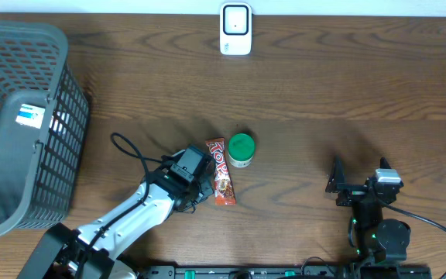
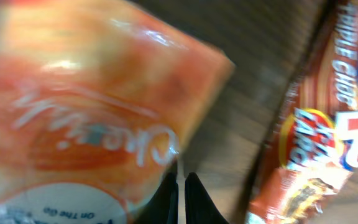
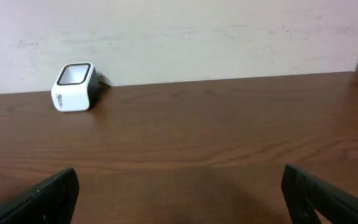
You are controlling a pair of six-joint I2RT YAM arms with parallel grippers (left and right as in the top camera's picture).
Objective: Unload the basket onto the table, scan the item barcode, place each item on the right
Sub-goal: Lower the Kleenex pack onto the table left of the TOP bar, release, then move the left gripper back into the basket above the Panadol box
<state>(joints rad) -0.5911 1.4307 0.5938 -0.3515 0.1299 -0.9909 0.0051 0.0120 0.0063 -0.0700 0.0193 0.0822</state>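
One snack bar (image 1: 221,172), long axis near-to-far

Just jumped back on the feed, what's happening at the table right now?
The left hand is down at the red snack bar beside the green-lidded tub. It is closed, with an orange packet close in its wrist view; whether it grips anything is unclear. The right hand sits open and empty on its own side. Nothing is in front of the white scanner at the far edge, so no scan yet.
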